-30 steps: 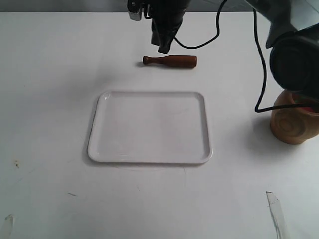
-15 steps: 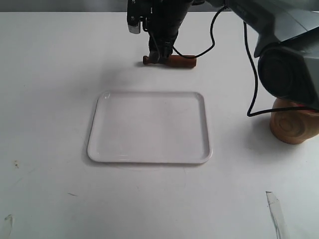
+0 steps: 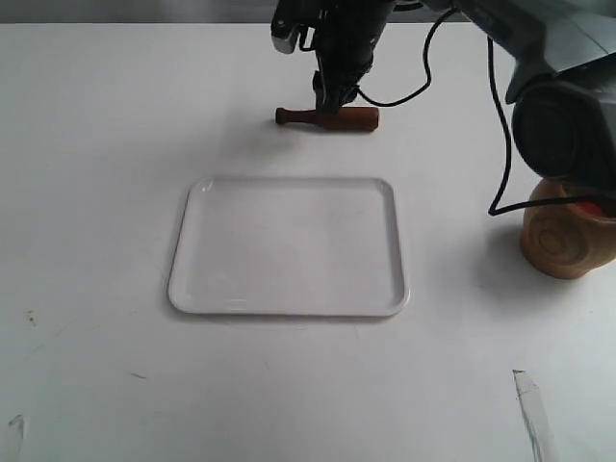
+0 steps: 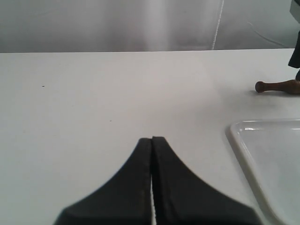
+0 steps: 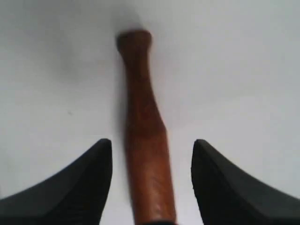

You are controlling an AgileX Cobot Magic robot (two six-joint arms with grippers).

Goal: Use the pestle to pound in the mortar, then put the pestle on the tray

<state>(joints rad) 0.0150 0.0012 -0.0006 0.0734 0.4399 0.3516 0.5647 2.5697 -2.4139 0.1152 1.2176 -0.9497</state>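
**A:** Where is the right claw (image 3: 332,96)?

**B:** It is down over the pestle (image 3: 360,118) at the far side of the white table (image 3: 96,144). In the wrist view the right claw (image 5: 151,143) is spread wide, with one of its black fingers (image 5: 91,180) on each side of the pestle (image 5: 145,136). A strip of bare table shows between the wood and each finger, so nothing is gripped.

**A:** How does the pestle lie against it?

**B:** It lies flat on the table, in line with the gap. The thin knobbed handle reaches out past the fingertips, and the thick end runs back under the claw.

**A:** And the tray?

**B:** The white tray (image 3: 289,180) lies flat on the near side of that claw, apart from the pestle, with a band of table between them. There is nothing on it.

**A:** The mortar?

**B:** The mortar (image 3: 563,241) stands upright, well away from the claw on the arm's own side of the table, nearer the camera than the tray's far rim. The arm's dark joint (image 3: 568,125) hides its top. A little red shows at its rim, and the carved ring is on its side.

**A:** The left claw?

**B:** The left claw (image 4: 151,139) is closed tight, its two tips pressed together with nothing between them, above bare table. From there the pestle (image 4: 276,86) is far ahead and off to one side. A corner of the tray (image 4: 239,136) is closer on that same side.
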